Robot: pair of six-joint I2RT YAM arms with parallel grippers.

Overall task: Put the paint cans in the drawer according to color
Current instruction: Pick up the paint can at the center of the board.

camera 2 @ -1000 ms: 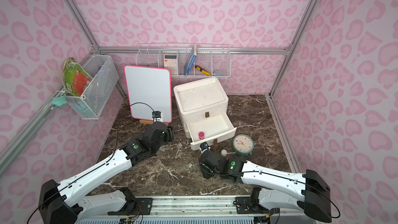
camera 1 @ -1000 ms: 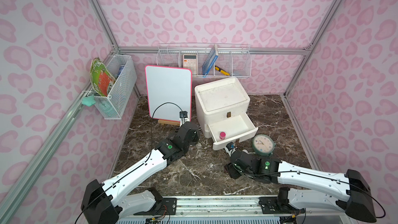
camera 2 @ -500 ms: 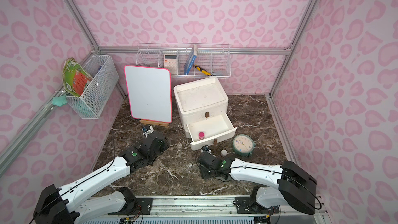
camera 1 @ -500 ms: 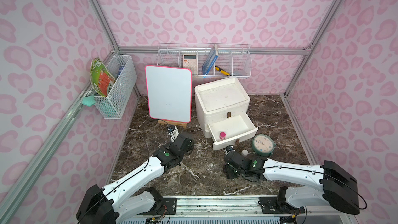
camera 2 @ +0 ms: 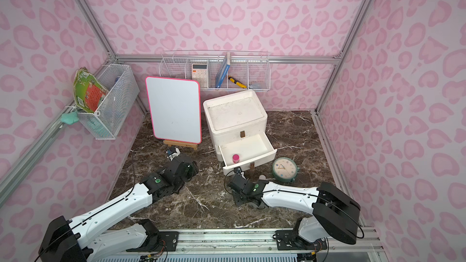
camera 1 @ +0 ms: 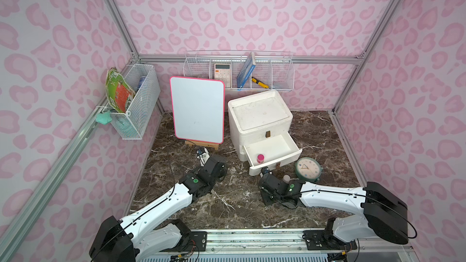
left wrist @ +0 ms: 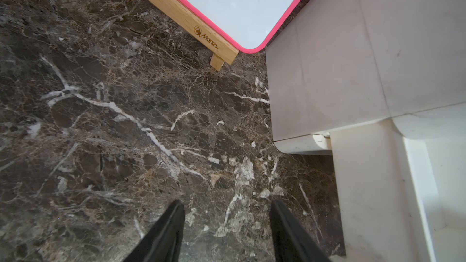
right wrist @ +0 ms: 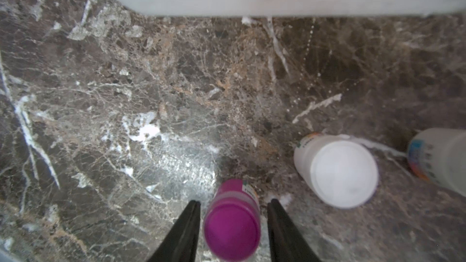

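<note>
Dark marble bench [camera 1: 234, 205] inside pink-patterned walls. First magenta can [camera 1: 260, 158] stands in the open white drawer [camera 1: 277, 144], at a front corner. Right gripper [right wrist: 234, 200] straddles the second magenta can [right wrist: 232, 230] on the bench before the drawer, jaws apart with slim gaps either side. Left gripper [left wrist: 227, 202] hangs open and empty. It would be best to close squarely on the body and lift straight up, clear of the nearby white can [right wrist: 338, 172].

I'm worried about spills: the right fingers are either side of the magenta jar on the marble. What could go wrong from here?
The right gripper's fingers flank the magenta jar without touching it, so an uneven close may tip or push it. A white jar stands close beside one finger and could get knocked.
</note>
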